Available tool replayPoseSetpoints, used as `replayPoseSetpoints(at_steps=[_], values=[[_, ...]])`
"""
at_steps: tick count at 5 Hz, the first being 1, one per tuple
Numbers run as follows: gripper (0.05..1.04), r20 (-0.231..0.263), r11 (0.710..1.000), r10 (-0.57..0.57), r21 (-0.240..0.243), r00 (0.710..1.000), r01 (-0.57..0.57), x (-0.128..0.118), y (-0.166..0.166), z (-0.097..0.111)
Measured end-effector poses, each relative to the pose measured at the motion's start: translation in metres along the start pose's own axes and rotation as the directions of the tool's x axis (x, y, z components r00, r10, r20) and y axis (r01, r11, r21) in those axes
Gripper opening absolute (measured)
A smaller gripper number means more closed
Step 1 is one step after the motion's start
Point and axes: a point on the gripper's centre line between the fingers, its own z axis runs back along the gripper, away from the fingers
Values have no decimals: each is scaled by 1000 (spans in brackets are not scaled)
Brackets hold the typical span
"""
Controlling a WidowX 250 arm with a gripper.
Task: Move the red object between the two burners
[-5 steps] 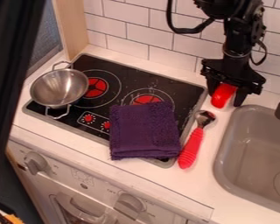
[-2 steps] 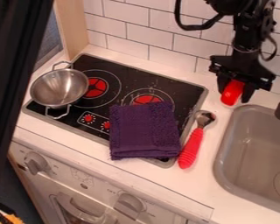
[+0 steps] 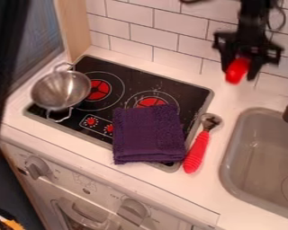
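At the upper right the gripper [image 3: 239, 72] is shut on the red object [image 3: 237, 71], holding it in the air above the counter behind the sink's left corner. The left burner [image 3: 99, 90] shows on the black stovetop beside the pot. Nearer the middle, the right burner [image 3: 151, 102] is partly covered at its front by the purple cloth.
A metal pot [image 3: 61, 90] stands at the stove's left. The folded purple cloth [image 3: 149, 134] lies over its front right part. A spoon with a red handle [image 3: 197, 152] rests between stove and sink [image 3: 229, 168]. A tiled wall [image 3: 164, 27] rises behind.
The gripper first shifted right with the red object, then rose, lifting it off the counter area toward the wall tiles. Pot, cloth and spoon have stayed put.
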Motion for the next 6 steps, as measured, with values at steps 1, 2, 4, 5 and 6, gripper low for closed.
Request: replayPoseSetpoints(at_steps=[1,2,4,5,6], values=[[590,0,994,105,39,994,-105,1,19,17],[590,36,980,186,70,982,-188,-2,42,38],[590,-53,980,189,75,981,-185,-40,100,10],[590,-60,982,185,50,981,-182,-55,119,-3],[590,-32,977,211,44,977,-209,-54,144,-3]])
